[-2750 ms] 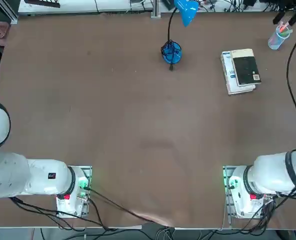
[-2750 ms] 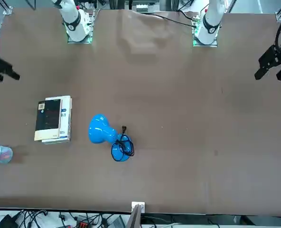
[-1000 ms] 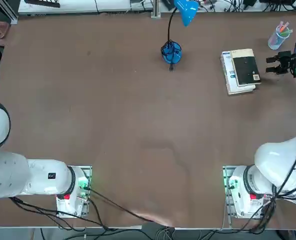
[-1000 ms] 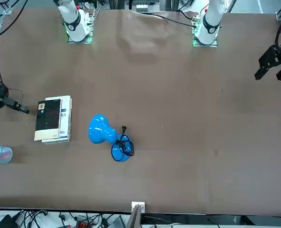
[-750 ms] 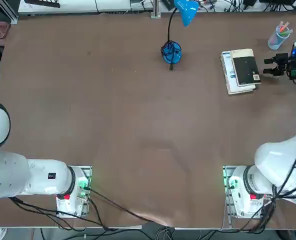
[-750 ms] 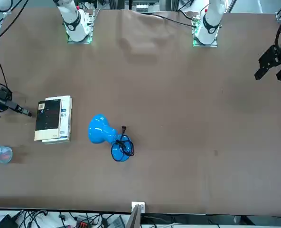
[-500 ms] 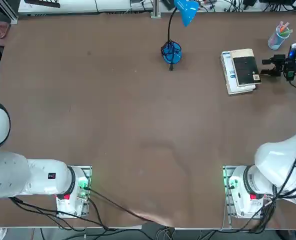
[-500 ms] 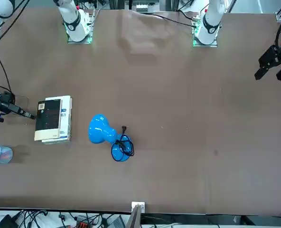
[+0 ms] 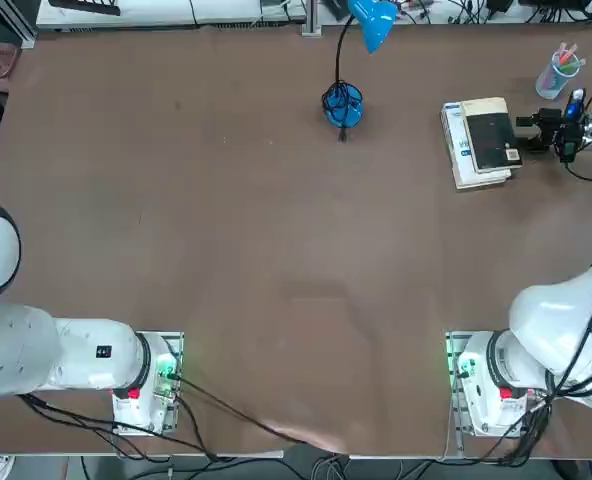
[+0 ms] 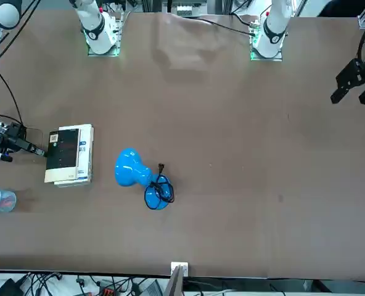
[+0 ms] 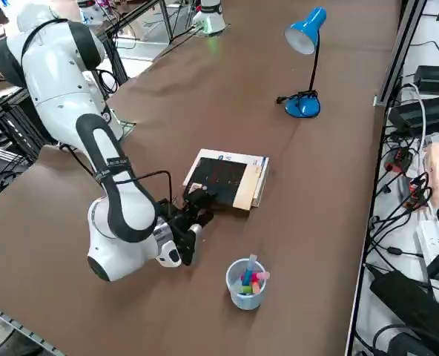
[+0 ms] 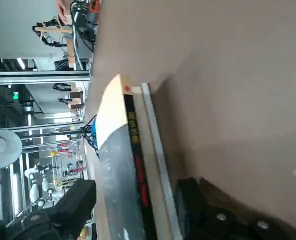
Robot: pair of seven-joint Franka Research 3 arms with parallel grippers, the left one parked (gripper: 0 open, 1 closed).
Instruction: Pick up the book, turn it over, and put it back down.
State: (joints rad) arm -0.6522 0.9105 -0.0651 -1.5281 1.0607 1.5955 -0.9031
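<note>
Book (image 9: pixel 492 137) | thin; black cover, cream band, white label | right claw (image 12: pixel 135 210) spread wide, released

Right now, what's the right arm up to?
Right end effector is at the outer edge of the two-book stack, fingers open, apparently lining up on the thin black-and-cream paperback. That one lies on top of the white book with blue lettering. Nothing looks gripped or lifted, and the paperback isn't turned over yet.

Bare desk (image 9: pixel 256 250) stretches between the books (image 9: pixel 483 140) and the lamp (image 9: pixel 343 104); the cup (image 9: pixel 560 72) stands near the books.
</note>
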